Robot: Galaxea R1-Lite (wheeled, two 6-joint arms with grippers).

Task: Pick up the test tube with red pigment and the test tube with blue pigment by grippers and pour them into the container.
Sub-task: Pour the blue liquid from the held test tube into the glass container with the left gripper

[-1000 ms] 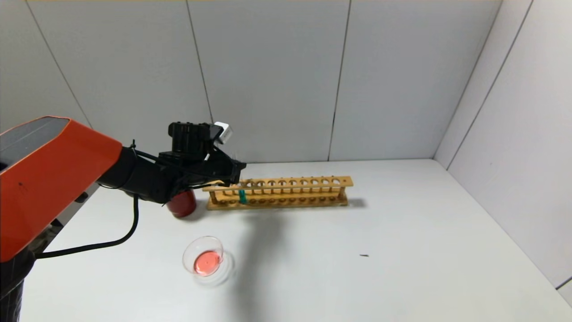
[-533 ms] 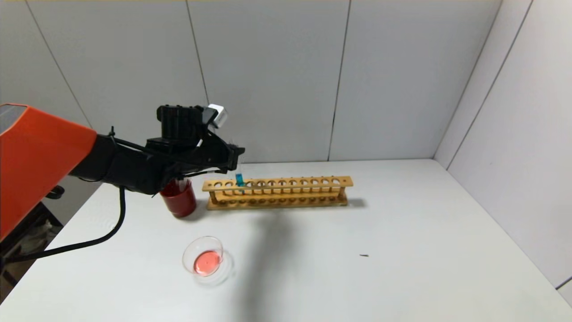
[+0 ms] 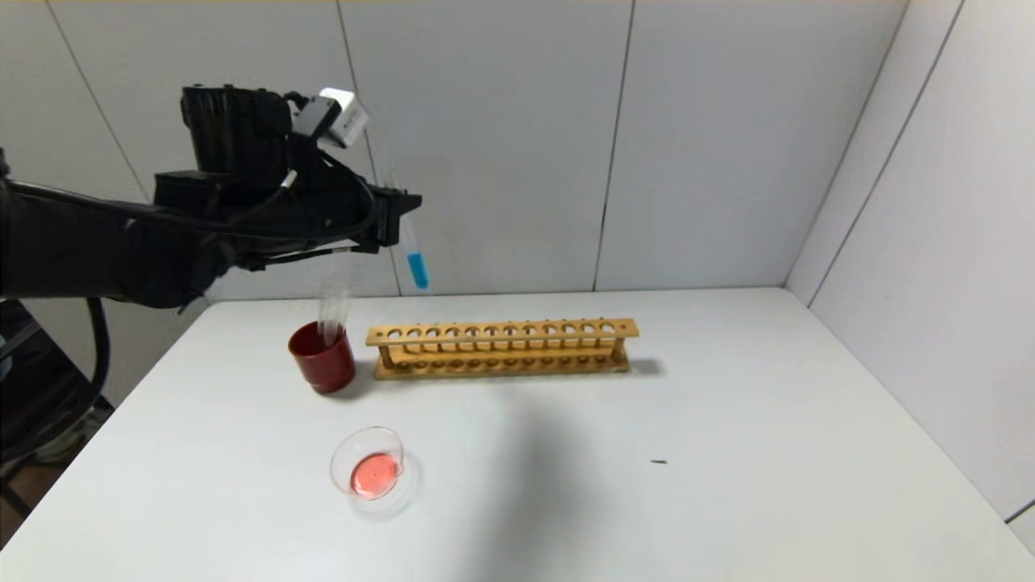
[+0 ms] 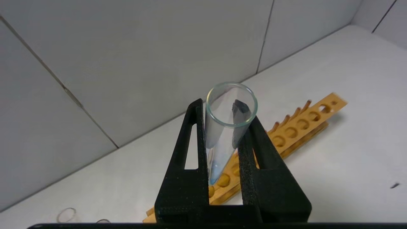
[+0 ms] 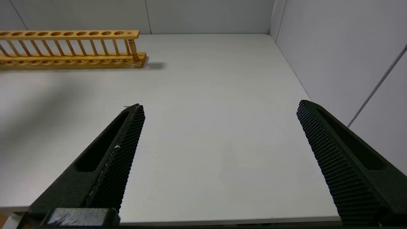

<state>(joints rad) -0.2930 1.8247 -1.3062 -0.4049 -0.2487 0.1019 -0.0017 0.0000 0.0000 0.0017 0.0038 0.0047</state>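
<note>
My left gripper (image 3: 398,217) is shut on the test tube with blue pigment (image 3: 415,260) and holds it high above the left end of the wooden rack (image 3: 501,347), slightly tilted. In the left wrist view the tube (image 4: 226,133) sits between the two black fingers (image 4: 190,152), open mouth towards the camera. The container (image 3: 368,462), a clear glass dish with red liquid in it, stands on the table in front of the rack. No tube with red liquid shows. My right gripper (image 5: 219,108) is open and empty over the table's near right part; it is out of the head view.
A dark red cup (image 3: 323,356) holding clear tubes (image 3: 331,311) stands left of the rack. The rack's holes are empty; it also shows in the right wrist view (image 5: 70,47). A small dark speck (image 3: 659,461) lies on the table. Grey walls close the back and right.
My left gripper has risen with the blue tube, drawing it out of the rack and well above it. The dish, cup and rack have not moved.
</note>
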